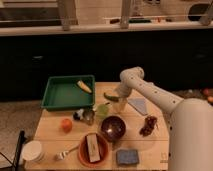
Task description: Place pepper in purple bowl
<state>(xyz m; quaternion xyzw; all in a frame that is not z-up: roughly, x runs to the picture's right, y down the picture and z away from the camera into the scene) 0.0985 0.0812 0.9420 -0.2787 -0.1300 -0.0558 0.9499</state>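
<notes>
The robot is cased almost wholly in smooth, matte off-white shells. Its bulkiest part (192, 136) fills the lower right as a broad, rounded, pale grey-white mass with soft shading along its left edge. From it runs the arm (152, 94), a plain white tube that narrows a little along its length. It ends in a rounded, bulbous elbow joint (131, 77), where a faint darker seam marks the meeting of two shells. Below the joint a short white link carries the gripper (119, 102), a small, duller, shadowed piece at the far middle of the wooden surface (150, 146); its finer detail cannot be made out.
</notes>
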